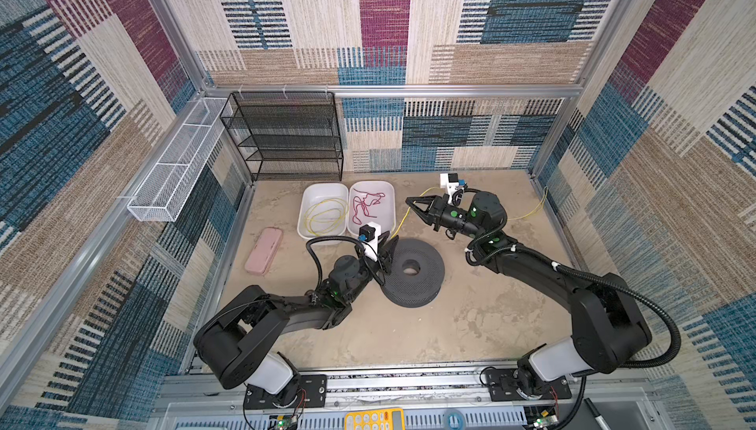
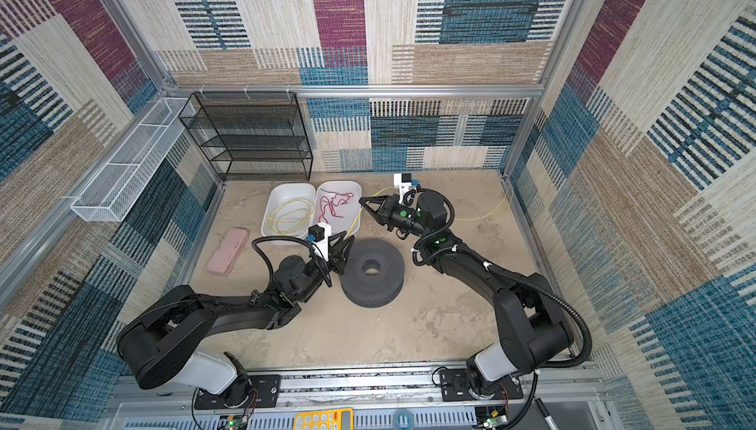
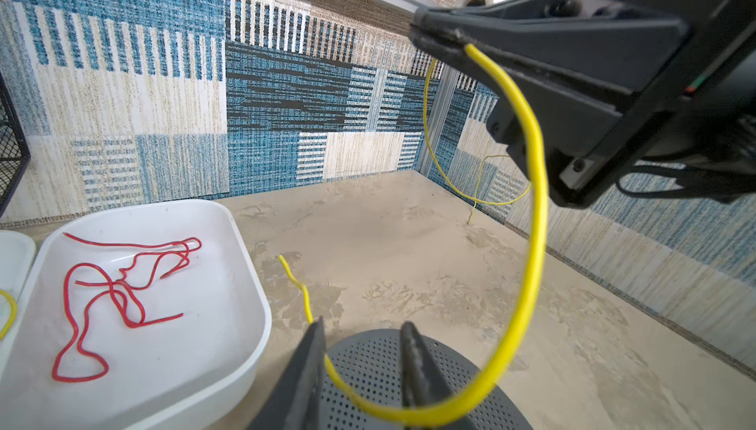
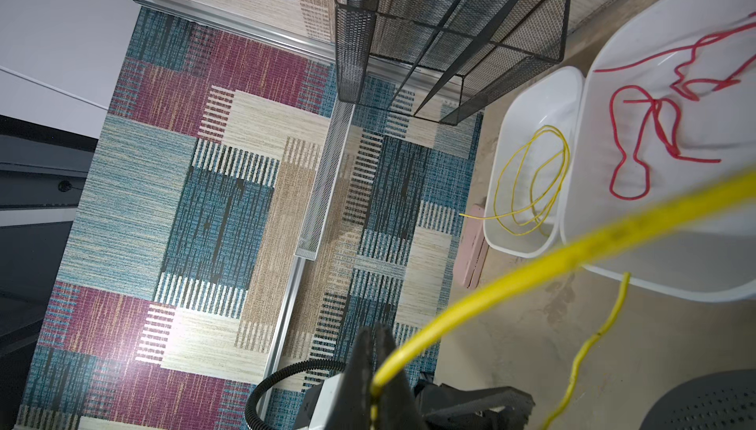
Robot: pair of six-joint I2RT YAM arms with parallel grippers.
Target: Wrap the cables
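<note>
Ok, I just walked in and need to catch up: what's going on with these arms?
The right end effector is shut on a yellow cable, holding it raised. The cable arcs down between the open jaws of the left end effector, at the grey spool's edge. Nothing looks wound on the spool yet.

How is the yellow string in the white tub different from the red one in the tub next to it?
The yellow wire lies in neat round loops, while the red cord is a crooked squiggle full of kinks. The yellow wire also looks thinner than the red cord. Both are long bendy strands lying loose, the yellow wire in one white tub and the red cord in the neighbouring white tub.
</note>
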